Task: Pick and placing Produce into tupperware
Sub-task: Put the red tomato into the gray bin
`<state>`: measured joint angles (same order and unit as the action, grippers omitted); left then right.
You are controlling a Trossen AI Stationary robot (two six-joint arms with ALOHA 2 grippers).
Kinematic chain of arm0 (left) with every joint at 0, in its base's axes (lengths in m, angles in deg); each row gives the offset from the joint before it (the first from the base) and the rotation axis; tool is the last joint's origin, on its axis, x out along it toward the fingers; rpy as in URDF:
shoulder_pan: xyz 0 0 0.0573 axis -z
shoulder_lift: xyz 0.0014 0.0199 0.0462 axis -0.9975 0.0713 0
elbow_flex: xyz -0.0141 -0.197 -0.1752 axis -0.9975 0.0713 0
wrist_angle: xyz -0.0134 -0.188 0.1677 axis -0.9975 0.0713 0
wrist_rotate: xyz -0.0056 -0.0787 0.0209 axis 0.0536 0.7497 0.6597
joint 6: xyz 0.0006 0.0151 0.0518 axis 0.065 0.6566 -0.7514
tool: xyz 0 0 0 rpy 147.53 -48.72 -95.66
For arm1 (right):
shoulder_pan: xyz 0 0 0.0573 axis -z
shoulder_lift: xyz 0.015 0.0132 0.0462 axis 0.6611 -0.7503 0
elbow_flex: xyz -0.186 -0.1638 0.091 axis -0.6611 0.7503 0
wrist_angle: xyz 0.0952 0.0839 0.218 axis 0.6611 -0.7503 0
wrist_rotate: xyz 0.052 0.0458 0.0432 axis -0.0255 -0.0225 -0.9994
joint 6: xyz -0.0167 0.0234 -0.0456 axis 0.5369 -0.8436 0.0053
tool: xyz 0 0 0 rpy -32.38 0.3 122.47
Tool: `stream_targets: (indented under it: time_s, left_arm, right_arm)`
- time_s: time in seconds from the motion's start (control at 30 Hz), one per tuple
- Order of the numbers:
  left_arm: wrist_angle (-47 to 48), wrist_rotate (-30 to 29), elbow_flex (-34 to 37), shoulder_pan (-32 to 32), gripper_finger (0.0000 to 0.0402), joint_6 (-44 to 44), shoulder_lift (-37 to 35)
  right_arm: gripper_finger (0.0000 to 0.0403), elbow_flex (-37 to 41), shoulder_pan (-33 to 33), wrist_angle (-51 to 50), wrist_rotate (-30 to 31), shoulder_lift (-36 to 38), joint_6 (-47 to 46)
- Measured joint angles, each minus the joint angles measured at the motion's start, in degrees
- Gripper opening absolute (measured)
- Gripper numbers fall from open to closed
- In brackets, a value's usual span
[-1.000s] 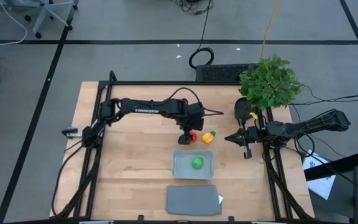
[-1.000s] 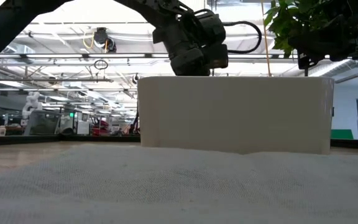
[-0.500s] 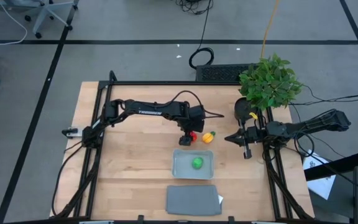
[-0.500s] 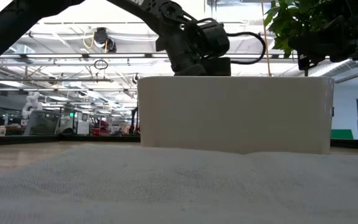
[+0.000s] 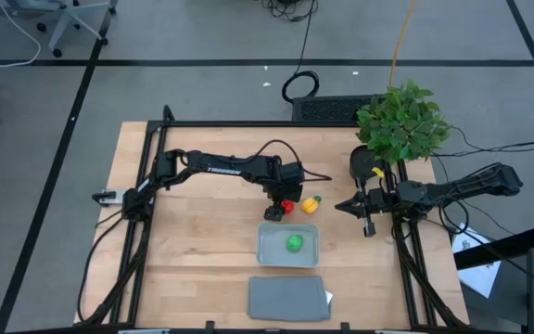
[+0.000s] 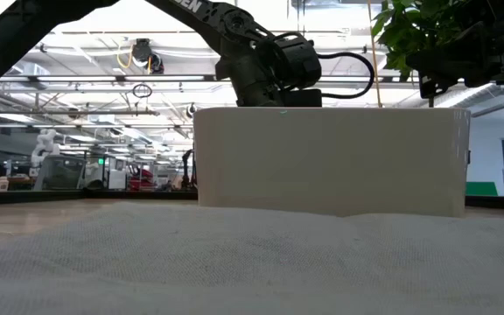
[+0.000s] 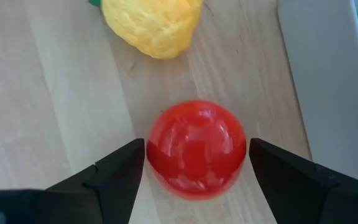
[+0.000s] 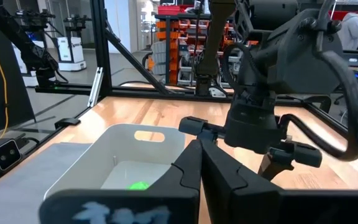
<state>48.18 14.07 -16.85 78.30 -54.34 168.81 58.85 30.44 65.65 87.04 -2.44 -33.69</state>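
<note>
Left gripper (image 5: 279, 208) low over the table's middle, fingers (image 7: 114, 177) spread wide on either side of the red round piece (image 7: 196, 149), a sliver of gap on each side, no visible pinch. Red piece resting on the wooden table (image 5: 202, 250), just behind the tupperware's far rim. Yellow piece with green tip (image 5: 311, 204) just beside the red one, toward the right arm's side, close but apart in the left wrist view (image 7: 152, 25). Green round piece (image 5: 294, 243) already lying inside the tupperware (image 5: 269, 250), a shallow grey-blue tray near the table's front centre. Flat grey cloth (image 5: 287, 299) on the table in front of the tray, near it but not touching.

Right gripper (image 5: 340, 207) parked at the right edge of the table, fingers pressed together, holding nothing, pointed toward the centre. Leafy potted plant (image 5: 402, 121) at the back right corner, behind that arm. Black cable coiled on the floor (image 5: 300, 85) beyond the table's far edge.

From table height, tupperware wall (image 6: 331, 157) blocking nearly everything behind it: red and yellow pieces hidden, only the left arm's wrist (image 6: 274, 66) showing above the rim. From the right wrist, green piece (image 8: 139, 185) glimpsed in the tray, left arm (image 8: 272, 93) looming beyond it.
</note>
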Motion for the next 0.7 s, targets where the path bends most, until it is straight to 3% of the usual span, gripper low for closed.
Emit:
stream_targets:
  time_s: [0.7]
  left_arm:
    - [-1.5, 0.0, 0.0, 0.3, 0.0296, -0.2, 0.0]
  right_arm:
    - [0.0, 0.0, 0.0, 0.0, 0.0, 0.0, 0.0]
